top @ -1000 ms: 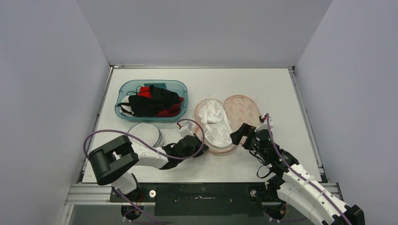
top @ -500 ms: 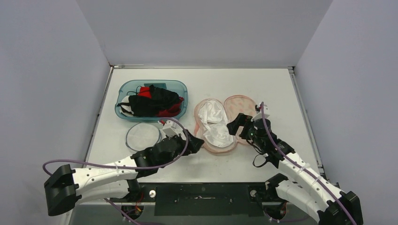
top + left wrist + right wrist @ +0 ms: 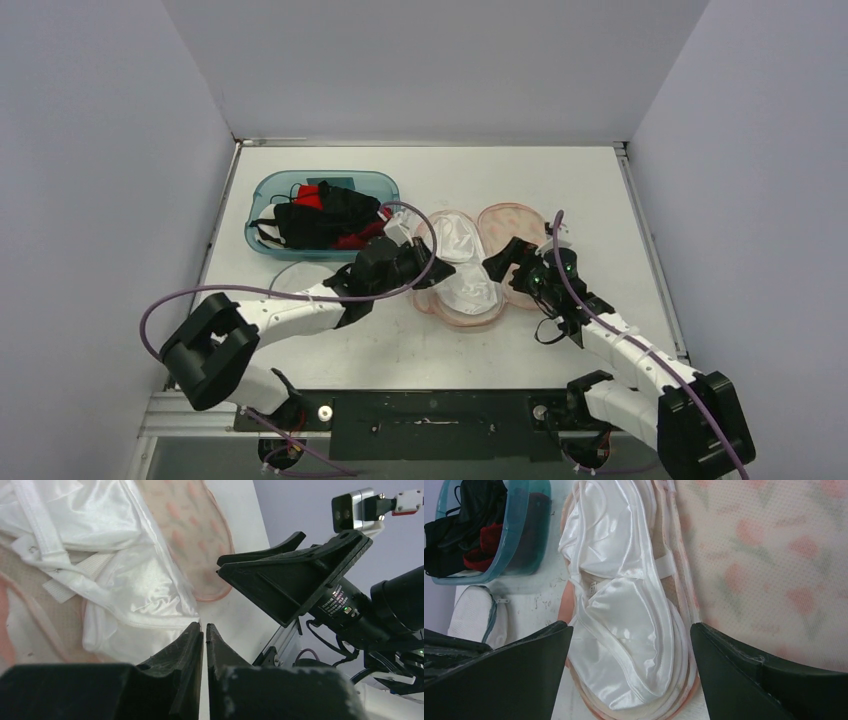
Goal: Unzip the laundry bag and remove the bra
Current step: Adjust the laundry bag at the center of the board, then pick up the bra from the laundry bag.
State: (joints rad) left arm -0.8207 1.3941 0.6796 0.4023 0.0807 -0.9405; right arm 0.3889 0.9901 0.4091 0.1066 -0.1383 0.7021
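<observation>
The pink mesh laundry bag point(image 3: 512, 228) lies open in two halves at mid-table. A white satin bra point(image 3: 462, 262) lies in its left half; it also shows in the right wrist view point(image 3: 624, 605) and the left wrist view point(image 3: 100, 565). My left gripper point(image 3: 428, 272) is shut and empty at the bag's left edge, its fingertips point(image 3: 204, 628) above the bra. My right gripper point(image 3: 503, 263) is open, its jaws spread wide over the bra's near cup point(image 3: 631, 645), not touching it.
A teal bin point(image 3: 322, 214) of black and red garments stands at the back left. A round white mesh bag point(image 3: 300, 285) lies in front of it, partly under my left arm. The bag's flowered lid point(image 3: 774, 565) lies open to the right.
My left arm swung forward and up, bringing its shut gripper to the bag's left edge. My right gripper moved a little toward the bra, still open.
</observation>
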